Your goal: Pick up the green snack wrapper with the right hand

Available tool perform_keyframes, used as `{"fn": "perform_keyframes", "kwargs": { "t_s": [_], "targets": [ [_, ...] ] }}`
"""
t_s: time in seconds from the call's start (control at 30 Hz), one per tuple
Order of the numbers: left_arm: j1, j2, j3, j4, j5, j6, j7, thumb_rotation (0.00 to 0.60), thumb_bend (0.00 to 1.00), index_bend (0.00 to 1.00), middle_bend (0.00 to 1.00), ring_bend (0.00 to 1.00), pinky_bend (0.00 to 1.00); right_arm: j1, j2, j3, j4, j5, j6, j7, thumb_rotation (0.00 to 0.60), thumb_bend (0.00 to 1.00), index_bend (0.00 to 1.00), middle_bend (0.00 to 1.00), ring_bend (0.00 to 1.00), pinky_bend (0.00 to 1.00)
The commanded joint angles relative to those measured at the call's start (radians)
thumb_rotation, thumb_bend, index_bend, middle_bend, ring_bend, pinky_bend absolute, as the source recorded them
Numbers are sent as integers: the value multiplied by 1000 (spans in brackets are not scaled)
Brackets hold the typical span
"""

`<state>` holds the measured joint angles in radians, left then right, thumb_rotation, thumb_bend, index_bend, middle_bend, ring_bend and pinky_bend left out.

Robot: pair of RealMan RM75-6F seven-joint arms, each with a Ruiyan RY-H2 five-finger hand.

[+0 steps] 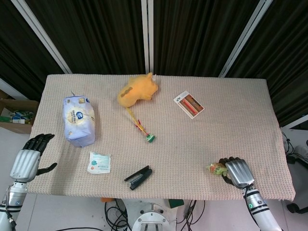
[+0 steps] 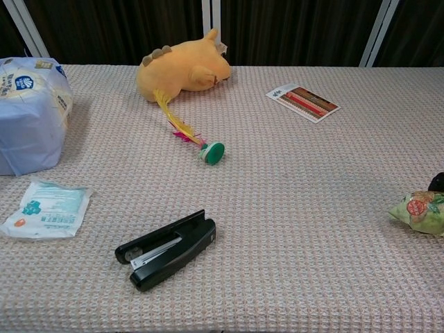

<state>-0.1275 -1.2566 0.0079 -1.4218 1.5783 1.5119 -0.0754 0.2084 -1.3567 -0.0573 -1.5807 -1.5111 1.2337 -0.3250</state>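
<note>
One green snack wrapper (image 1: 217,168), long axis left-right, within right hand (image 1: 236,173) fingers (image 1: 225,161) curled around it.

A beige woven surface (image 1: 231,130) carries a blue-white tissue pack (image 1: 78,120) at left, a small sachet (image 1: 99,162) and black stapler (image 1: 138,177) near, a yellow plush (image 1: 138,90) far, a feather toy (image 1: 142,128) mid-table, a card (image 1: 188,104), and the green snack wrapper (image 1: 217,169) near right.

Glossy crinkled green snack wrapper (image 1: 217,169) on rough woven tablecloth (image 1: 231,125).
</note>
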Motion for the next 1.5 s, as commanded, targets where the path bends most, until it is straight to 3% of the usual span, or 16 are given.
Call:
{"fn": "perform_keyframes", "kwargs": {
  "t_s": [0.03,0.2,0.4,0.53,0.73,0.77,0.9,0.97,1.2,1.37,1.5],
  "targets": [
    [-1,2,-1,-3,1,-1,0,600,96,144,162,110,201,-3,4,10,-1,-19,27,18,600,518,783,623,518,661],
    [-2,7,-3,-9,6,0,2,600,96,144,161,110,201,28,14,69,-20,-69,83,55,600,519,791,632,526,670],
    [-3,8,-5,-9,11,2,-3,600,95,144,162,110,201,174,-64,226,-10,-12,-3,-7,600,503,794,638,532,675],
    [-3,14,-9,-8,13,8,-11,600,95,144,162,110,201,312,-210,333,99,101,-117,-74,600,501,749,621,521,627],
    [-6,23,-17,-5,5,4,-26,600,95,144,161,110,201,472,-400,416,304,214,-211,-139,600,495,686,585,489,538],
    [-5,24,-18,-4,4,3,-27,600,95,144,161,110,200,494,-429,423,343,232,-226,-138,600,460,630,547,451,483],
    [-5,30,-22,1,-9,-5,-37,600,95,144,162,110,201,559,-469,431,407,297,-337,-94,600,92,23,66,34,47],
    [-4,32,-23,2,-13,-6,-40,600,95,144,161,110,201,573,-472,434,413,299,-345,-66,600,7,0,0,0,0],
    [-7,33,-28,3,-13,-6,-43,600,96,144,161,110,200,558,-431,408,376,242,-270,26,600,0,0,0,0,0],
    [-4,41,-28,-14,-1,7,-28,600,96,144,162,110,200,417,-245,322,157,110,-89,131,600,0,0,0,0,0],
    [-2,56,-28,-43,6,17,-5,600,95,144,162,110,201,257,-4,183,-15,-17,52,234,600,0,0,0,0,0]
  ]
}}
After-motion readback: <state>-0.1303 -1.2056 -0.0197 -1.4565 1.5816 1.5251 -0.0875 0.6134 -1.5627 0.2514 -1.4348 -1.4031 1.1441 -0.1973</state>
